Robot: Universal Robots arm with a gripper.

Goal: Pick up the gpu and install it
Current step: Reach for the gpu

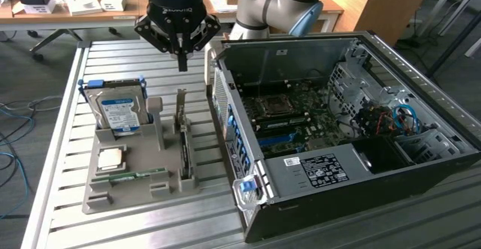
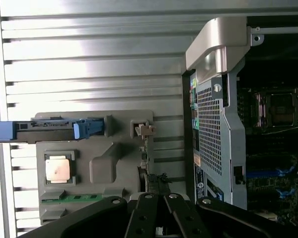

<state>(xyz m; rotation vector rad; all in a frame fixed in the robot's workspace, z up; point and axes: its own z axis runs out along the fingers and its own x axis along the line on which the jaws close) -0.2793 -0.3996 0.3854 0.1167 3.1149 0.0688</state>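
Light's pretty soft and even in the exterior view, no hard shadows on the table (image 1: pixel 135 226), but the inside of the computer case (image 1: pixel 316 119) is dimmer, nearly black in its deepest bay. The wrist view is harsher: big glare off the table (image 2: pixel 89 54), blown white in spots, with the gripper (image 2: pixel 159 210) just a dark shape.

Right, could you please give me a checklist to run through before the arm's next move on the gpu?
1. Fingers open for a grasp: not ok, they are shut and empty.
2. gpu standing on edge in the grey holder: ok.
3. Gripper lined up over the gpu: cannot tell; it hangs above the holder's far end.
4. Hard drive apart from the gpu: ok.
5. Computer case open, motherboard exposed: ok.
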